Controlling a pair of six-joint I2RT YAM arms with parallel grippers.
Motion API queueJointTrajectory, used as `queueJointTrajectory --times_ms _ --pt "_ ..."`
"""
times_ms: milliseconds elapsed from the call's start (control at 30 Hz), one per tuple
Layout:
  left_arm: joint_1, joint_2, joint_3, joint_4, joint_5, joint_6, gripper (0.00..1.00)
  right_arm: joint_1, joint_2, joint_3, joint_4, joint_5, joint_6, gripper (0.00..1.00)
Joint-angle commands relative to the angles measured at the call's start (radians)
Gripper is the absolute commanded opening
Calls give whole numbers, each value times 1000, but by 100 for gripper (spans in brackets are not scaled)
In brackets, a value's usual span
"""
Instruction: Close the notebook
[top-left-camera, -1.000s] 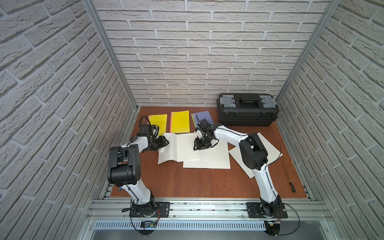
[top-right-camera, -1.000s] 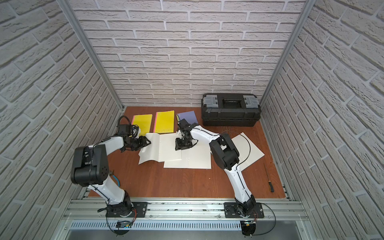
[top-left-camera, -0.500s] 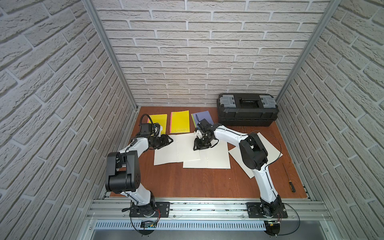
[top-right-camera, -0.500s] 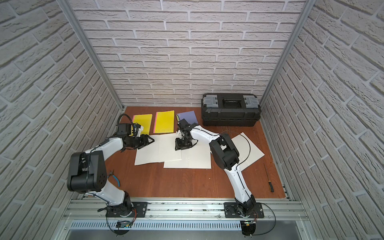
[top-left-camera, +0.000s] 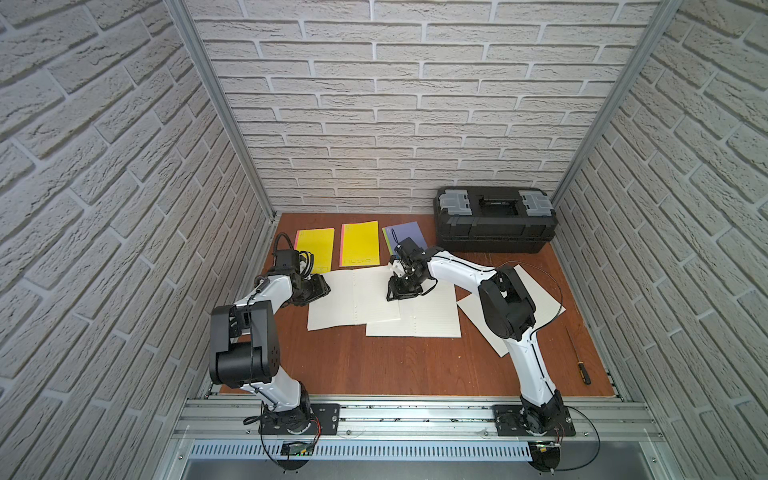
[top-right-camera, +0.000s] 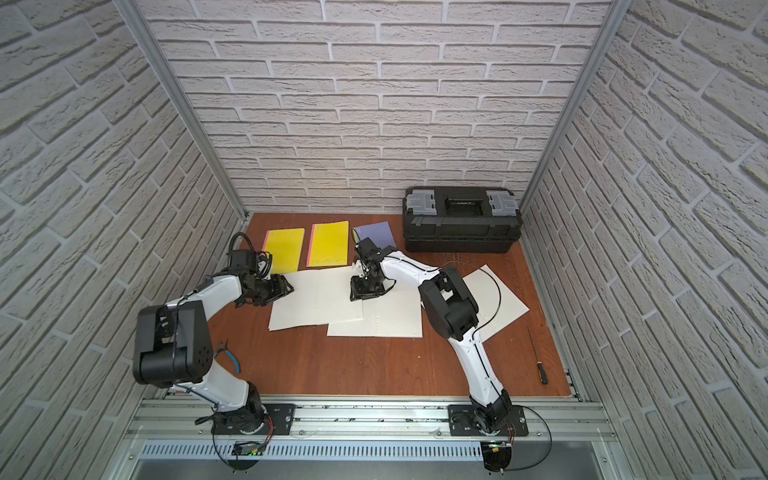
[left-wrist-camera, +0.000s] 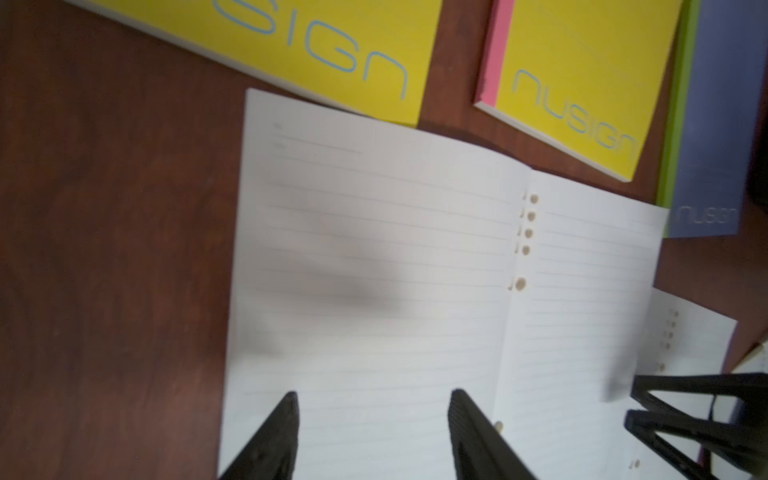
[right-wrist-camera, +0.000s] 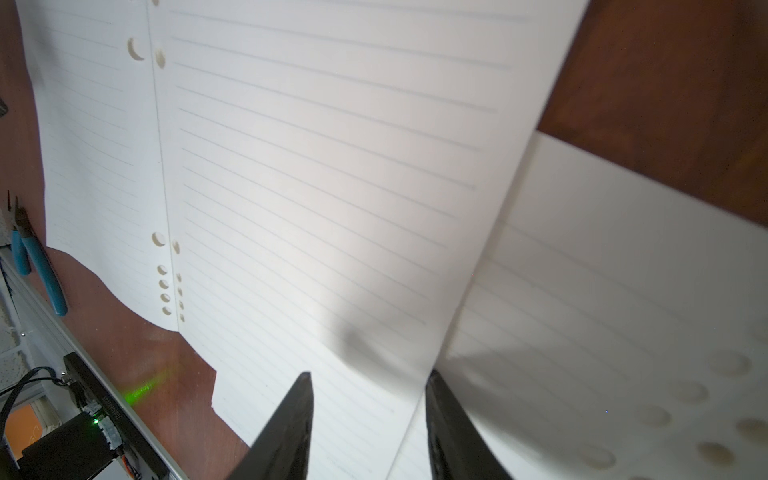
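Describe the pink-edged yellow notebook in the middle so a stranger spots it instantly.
From the black toolbox by the back wall, three closed notebooks run in a row. The pink-edged yellow notebook is the middle one, between the purple notebook and the other yellow notebook; both yellow ones have a pink strip.

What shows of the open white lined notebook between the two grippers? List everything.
The open white lined notebook lies flat on the brown wooden table, both blank paper pages up, punched holes along the centre fold. Its right page overlaps a second open notebook. The left gripper, jaws open, hovers over its left page; the right gripper, jaws apart, stands over its right edge. Whether either touches it cannot be told.
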Motion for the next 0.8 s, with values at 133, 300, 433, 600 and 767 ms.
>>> queueJointTrajectory --times_ms 133,300,433,600,767 --pt "3 -24 -8 -61 -105 -24 59 18 -4 -31 -27 4 -13 44" --pt "-1 -14 -16 -75 -118 -53 59 18 -4 -38 -22 4 -12 44" --pt "-34 -44 -60 -60 -154 -104 59 17 -1 -33 -20 1 -11 45" --pt "-48 -33 -83 -59 -178 -123 59 17 -10 -42 -18 2 -14 44" --pt "-58 -47 -103 -66 -216 -139 60 17 -10 -50 -15 1 -14 44"
